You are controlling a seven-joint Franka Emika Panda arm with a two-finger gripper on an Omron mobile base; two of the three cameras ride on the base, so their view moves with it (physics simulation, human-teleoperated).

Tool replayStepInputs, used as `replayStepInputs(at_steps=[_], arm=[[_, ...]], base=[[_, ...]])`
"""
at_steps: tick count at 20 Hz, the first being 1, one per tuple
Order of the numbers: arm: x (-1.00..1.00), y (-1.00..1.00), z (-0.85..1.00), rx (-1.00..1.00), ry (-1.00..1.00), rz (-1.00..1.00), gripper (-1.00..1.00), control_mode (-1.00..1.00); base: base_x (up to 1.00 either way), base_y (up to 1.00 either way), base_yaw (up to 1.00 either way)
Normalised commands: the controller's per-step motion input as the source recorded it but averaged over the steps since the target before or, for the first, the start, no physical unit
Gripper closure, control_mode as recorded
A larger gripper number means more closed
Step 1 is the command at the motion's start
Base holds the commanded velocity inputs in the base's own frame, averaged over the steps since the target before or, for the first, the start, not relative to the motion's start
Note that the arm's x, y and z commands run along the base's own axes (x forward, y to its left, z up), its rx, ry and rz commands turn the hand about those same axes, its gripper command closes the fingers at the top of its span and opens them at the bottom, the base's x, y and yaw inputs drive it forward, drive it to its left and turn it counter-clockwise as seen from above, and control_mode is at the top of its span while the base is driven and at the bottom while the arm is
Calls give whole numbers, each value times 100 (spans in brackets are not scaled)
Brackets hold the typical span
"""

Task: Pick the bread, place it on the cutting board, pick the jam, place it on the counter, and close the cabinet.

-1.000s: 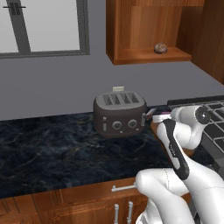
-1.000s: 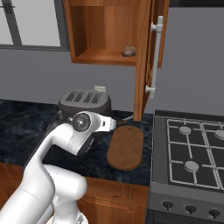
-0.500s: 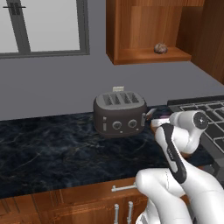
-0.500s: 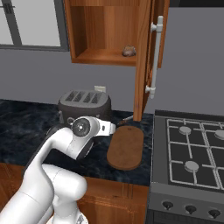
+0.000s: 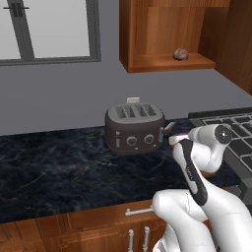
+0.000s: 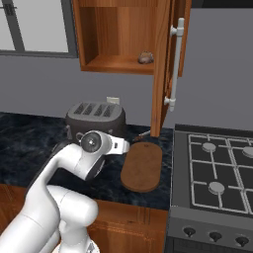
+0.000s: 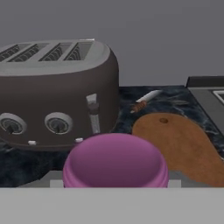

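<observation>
Jam (image 7: 115,161) upright between the jaws, grip unclear, beside toaster (image 7: 57,94) and cutting board (image 7: 183,144).

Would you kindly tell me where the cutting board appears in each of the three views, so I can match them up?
Left base view: hidden behind the arm, so I cannot place it.
Right base view: the cutting board lies centre-right on the counter, between arm and stove.
Hand view: lower right, beyond the jam.
Shared landmark: the toaster.
</observation>
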Motion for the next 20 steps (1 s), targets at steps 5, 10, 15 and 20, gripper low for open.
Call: replayStepInputs(at_steps=[5,10,15,20], arm=[[0,11,-17,0,4,0,100,-100],[0,14,-17,0,3,0,100,-100],[0,16,-25,0,1,0,100,-100],[0,16,-33,-1,0,0,100,-100]], base=[[0,0,0],[0,0,0],[0,0,0],[0,0,0]])
